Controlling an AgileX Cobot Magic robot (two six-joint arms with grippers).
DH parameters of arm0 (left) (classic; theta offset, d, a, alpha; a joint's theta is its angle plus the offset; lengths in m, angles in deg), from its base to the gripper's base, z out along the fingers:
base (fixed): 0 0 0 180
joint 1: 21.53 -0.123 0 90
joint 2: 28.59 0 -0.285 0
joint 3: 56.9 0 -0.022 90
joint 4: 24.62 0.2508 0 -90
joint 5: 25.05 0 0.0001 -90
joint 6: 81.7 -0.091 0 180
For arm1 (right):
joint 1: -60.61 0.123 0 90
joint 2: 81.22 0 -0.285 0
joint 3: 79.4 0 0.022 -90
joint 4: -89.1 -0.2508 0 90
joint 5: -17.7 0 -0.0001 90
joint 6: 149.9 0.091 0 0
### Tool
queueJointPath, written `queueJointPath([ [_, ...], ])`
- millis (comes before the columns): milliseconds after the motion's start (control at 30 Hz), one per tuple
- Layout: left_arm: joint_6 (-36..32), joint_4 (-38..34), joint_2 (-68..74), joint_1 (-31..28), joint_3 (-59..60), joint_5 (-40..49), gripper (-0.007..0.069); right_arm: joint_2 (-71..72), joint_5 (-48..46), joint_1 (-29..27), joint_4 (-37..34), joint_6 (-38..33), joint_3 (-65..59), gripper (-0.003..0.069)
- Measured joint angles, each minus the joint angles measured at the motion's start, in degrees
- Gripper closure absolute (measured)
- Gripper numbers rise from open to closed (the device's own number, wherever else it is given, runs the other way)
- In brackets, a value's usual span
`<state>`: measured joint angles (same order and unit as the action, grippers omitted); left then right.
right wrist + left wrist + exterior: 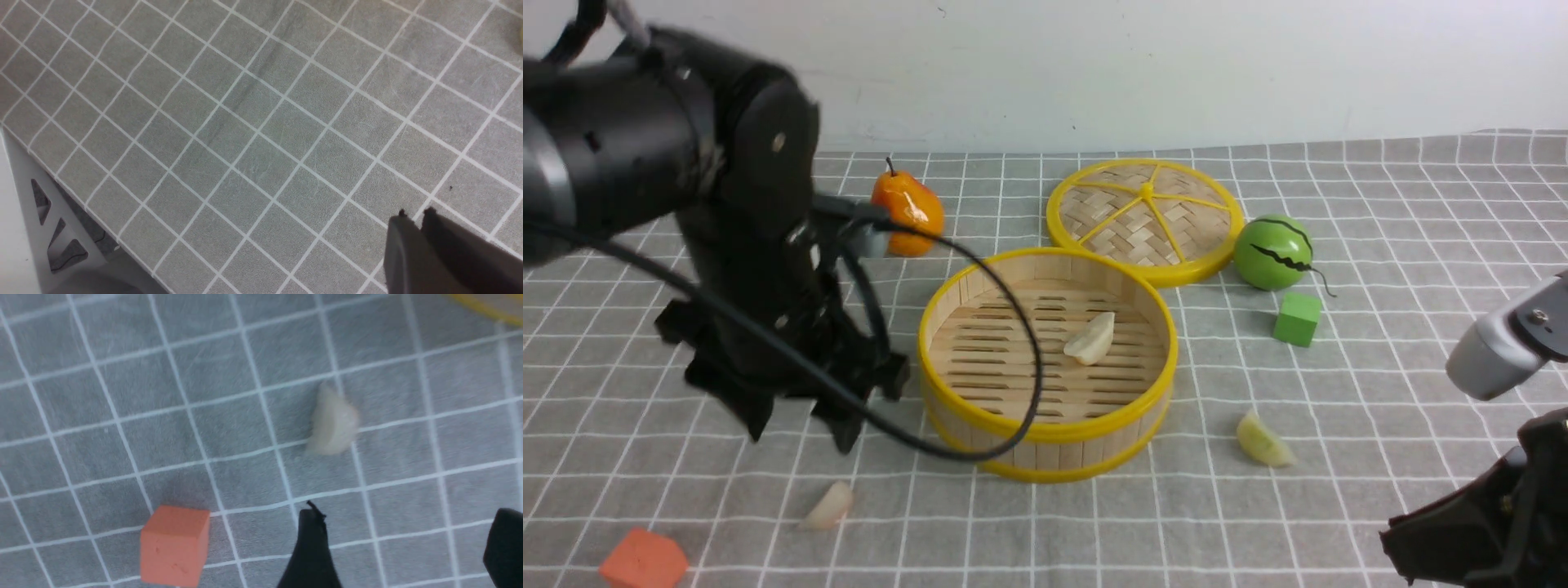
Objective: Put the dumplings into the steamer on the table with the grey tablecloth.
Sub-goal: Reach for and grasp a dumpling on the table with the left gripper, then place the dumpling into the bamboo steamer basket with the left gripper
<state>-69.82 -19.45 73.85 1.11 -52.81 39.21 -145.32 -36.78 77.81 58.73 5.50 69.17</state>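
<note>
The round bamboo steamer (1045,431) with yellow rims stands mid-table on the grey tablecloth (1388,204). One cream dumpling (1092,339) lies on its slatted floor. A yellowish dumpling (1262,441) rests on the cloth to its right, and a pale one (830,505) (333,422) lies at the front left. My left gripper (800,431) (408,522) hovers left of the steamer and just behind that pale dumpling, open, with nothing between its fingers. My right gripper (415,213) is over bare cloth at the near right, shut and holding nothing.
The woven steamer lid (1145,220) lies flat behind the steamer. An orange pear (907,214) sits at the back left, and a green melon ball (1272,253) and a green cube (1297,318) sit to the right. An orange block (644,562) (175,545) is near the front left edge.
</note>
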Motion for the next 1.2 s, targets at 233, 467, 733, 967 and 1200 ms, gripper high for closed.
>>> queueJointPath([
  [233,-1.5,-1.3,1.0,-1.4,11.2,-16.0,0.0104,0.0,0.0,0.0,-0.3,0.0,0.0,0.0594],
  [467,-1.5,-1.0,6.6,-1.4,11.4,-19.7,0.0126,0.0,0.0,0.0,-0.3,0.0,0.0,0.0594],
  [733,-1.0,-1.1,10.0,-1.2,11.3,-20.9,0.0389,0.0,0.0,0.0,-0.3,0.0,0.0,0.0585],
  [967,0.0,-1.7,7.4,-1.3,5.4,-15.1,0.044,0.0,0.0,0.0,-0.3,-0.1,0.0,0.0579],
  [1200,0.0,-4.3,6.6,2.1,-12.1,-10.3,0.044,-0.1,0.3,0.0,-0.3,-0.1,0.0,0.0575],
])
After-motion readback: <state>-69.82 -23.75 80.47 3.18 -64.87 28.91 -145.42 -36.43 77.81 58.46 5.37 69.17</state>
